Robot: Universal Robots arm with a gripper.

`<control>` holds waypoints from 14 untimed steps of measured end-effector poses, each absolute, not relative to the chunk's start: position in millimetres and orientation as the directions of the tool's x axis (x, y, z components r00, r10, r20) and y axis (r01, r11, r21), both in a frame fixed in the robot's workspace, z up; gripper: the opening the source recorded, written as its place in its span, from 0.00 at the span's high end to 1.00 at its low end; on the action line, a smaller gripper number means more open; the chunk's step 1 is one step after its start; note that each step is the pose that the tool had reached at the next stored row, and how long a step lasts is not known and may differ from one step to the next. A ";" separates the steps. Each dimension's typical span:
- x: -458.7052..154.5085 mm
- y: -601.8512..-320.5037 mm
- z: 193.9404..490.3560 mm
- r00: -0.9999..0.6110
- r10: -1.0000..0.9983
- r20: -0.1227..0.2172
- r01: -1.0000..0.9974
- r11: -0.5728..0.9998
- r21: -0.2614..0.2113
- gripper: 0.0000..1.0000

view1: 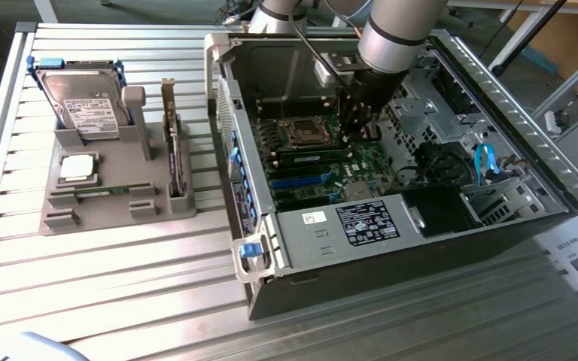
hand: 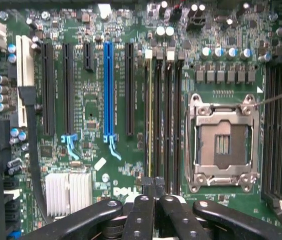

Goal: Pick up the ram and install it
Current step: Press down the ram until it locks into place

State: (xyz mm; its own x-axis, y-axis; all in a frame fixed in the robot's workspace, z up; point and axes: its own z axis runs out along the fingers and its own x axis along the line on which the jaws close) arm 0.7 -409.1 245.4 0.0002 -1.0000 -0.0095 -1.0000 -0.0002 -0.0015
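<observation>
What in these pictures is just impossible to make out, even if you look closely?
- Wrist view: the ram stands edge-on in its slot; the closed gripper covers its near end, so neither contact nor full seating can be judged.
- Exterior view: the arm and the case's shadow hide the fingertips.
- Exterior view: the print on the power supply label is too small to read.

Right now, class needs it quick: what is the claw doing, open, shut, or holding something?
Claw: shut, fingertips pressed together just over the motherboard's memory slots; whether it holds anything cannot be told.
</observation>
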 end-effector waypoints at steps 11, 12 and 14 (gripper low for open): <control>-23.6 -409.1 245.4 0.000 -1.000 -0.009 -1.000 0.000 -0.012 0.90; -25.6 -409.1 245.4 0.000 -1.000 -0.009 -1.000 0.000 -0.012 0.90; -29.7 -409.1 245.4 0.000 -1.000 -0.009 -1.000 0.000 -0.014 0.90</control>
State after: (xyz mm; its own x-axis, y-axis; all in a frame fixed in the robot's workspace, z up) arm -29.7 -409.1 245.4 0.0003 -1.0000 -0.0095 -0.9999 -0.0002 -0.0137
